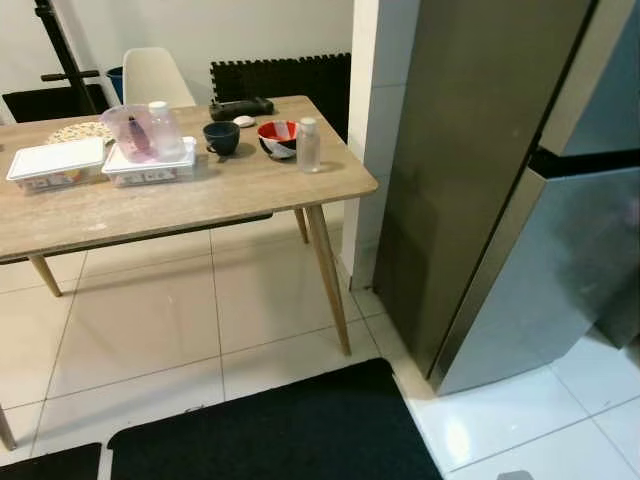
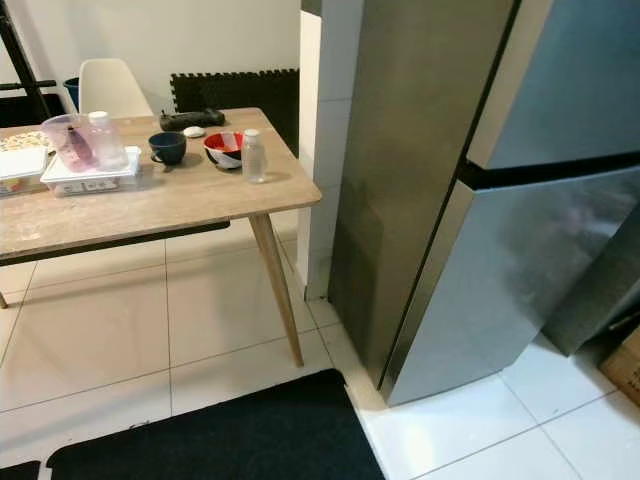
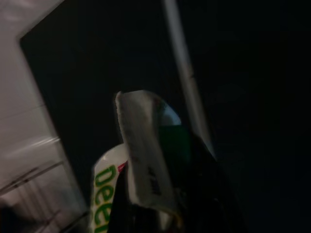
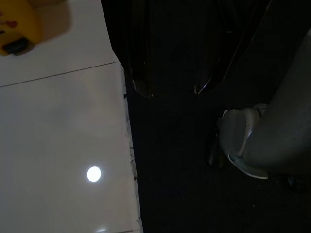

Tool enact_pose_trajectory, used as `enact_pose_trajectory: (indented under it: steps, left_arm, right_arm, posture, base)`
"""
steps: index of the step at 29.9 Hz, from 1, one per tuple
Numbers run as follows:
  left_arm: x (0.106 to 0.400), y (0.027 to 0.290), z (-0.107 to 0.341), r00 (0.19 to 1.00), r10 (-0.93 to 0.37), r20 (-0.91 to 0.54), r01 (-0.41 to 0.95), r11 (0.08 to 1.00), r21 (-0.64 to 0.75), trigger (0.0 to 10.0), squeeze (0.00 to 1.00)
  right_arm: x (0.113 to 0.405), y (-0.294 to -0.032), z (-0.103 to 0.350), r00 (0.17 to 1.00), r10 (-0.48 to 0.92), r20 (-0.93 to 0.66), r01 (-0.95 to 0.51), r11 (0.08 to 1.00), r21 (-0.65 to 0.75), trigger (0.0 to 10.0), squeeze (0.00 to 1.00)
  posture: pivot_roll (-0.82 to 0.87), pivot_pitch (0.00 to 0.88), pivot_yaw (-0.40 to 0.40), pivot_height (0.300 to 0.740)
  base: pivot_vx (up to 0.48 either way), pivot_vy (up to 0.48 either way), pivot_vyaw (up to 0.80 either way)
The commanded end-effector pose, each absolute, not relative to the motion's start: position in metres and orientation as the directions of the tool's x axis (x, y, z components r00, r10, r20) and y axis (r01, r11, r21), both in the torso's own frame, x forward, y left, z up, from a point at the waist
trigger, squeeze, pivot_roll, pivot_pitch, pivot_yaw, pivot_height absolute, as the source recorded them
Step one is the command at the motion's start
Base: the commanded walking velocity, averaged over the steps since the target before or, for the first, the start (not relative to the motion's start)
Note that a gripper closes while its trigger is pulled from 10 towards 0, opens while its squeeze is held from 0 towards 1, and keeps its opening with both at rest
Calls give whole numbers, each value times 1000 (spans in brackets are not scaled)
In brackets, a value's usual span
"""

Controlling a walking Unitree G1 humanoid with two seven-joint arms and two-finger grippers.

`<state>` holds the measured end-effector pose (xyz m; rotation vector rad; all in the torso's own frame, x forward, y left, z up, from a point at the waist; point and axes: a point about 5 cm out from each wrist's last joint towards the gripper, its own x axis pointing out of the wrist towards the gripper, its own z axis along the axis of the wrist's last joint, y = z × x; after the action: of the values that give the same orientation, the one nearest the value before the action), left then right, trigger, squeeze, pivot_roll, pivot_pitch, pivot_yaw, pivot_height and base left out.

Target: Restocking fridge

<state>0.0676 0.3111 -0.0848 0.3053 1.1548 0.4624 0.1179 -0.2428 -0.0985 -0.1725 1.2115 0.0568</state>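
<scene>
A tall steel fridge (image 2: 480, 190) stands on the right with both doors shut, a dark seam running between the upper and lower door; its side panel is beside a white pillar (image 2: 322, 130). Left of the pillar stands a wooden table (image 1: 190, 190) on slanted legs, on a floor of pale tiles (image 1: 150, 320), and a black mat (image 1: 270, 425) lies on the near floor in front of table and fridge. At the far side of the table a white chair (image 1: 152, 75) stands against the wall, with a black foam panel (image 1: 285, 78) to its right. On the table, from left to right, lie two flat white lidded boxes (image 1: 58, 163), the right one carrying a clear pitcher (image 1: 130, 130) and a bottle; then come a dark cup (image 1: 221, 137), a red and white bowl (image 1: 278, 138) and a small clear bottle (image 1: 309, 146) near the right edge, with a black controller (image 1: 240, 107) at the far edge. In the dark left wrist view the left gripper (image 3: 165, 194) is clamped on a white packet (image 3: 141, 150) with green lettering. In the right wrist view the right gripper (image 4: 170, 90) hangs over the mat's edge, its two fingers set apart with nothing between them, and a yellow object (image 4: 17, 24) lies on the tiles.
</scene>
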Motion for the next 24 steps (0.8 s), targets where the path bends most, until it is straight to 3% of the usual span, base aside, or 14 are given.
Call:
enact_pose_trajectory:
  steps: [1,8,9,12,13,16,21,22,23,24]
  left_arm:
    - [93,297,-84,393,508,-767,-359,852,380,10000,0]
    - [128,281,-79,499,483,-720,-375,869,323,10000,0]
    - [148,268,-76,564,405,-720,-325,910,257,10000,0]
    - [155,264,-76,585,372,-721,-298,925,236,10000,0]
    - [165,254,-74,616,309,-725,-269,947,174,10000,0]
    - [168,251,-74,623,290,-726,-261,952,157,10000,0]
    - [167,237,-79,615,206,-761,-119,979,169,10000,0]
    - [165,234,-81,609,192,-769,-99,981,167,7608,0]
    - [165,232,-82,609,175,-773,-85,984,156,6392,0]
    - [165,232,-82,609,175,-773,-85,984,156,6392,0]
  right_arm:
    - [119,-248,-97,349,-65,-935,-143,982,-122,10000,0]
    - [128,-248,-94,366,-68,-928,-165,977,-136,10000,0]
    - [135,-246,-92,384,-65,-921,-167,976,-138,10000,0]
    - [138,-245,-92,388,-62,-919,-170,976,-138,10000,0]
    - [140,-243,-91,391,-56,-919,-185,973,-138,10000,0]
    - [140,-243,-91,391,-55,-919,-188,972,-139,10000,0]
    - [141,-240,-92,395,-54,-917,-178,975,-134,10000,0]
    - [141,-239,-92,393,-52,-918,-181,975,-132,10000,0]
    - [141,-239,-92,392,-49,-919,-184,974,-131,10000,0]
    - [141,-239,-92,392,-49,-919,-184,974,-131,10000,0]
  posture:
    - [-37,0,-45,740]
    - [-53,0,-45,740]
    - [-60,0,-48,740]
    - [-57,0,-48,740]
    - [-56,0,-40,740]
    - [-56,0,-40,740]
    - [-67,0,-20,740]
    - [-65,0,-19,740]
    - [-60,0,-20,740]
    - [-60,0,-20,740]
  base:
    - [0,0,0]
    - [0,0,0]
    - [0,0,0]
    - [0,0,0]
    - [0,0,0]
    - [0,0,0]
    - [0,0,0]
    - [0,0,0]
    - [0,0,0]
    - [0,0,0]
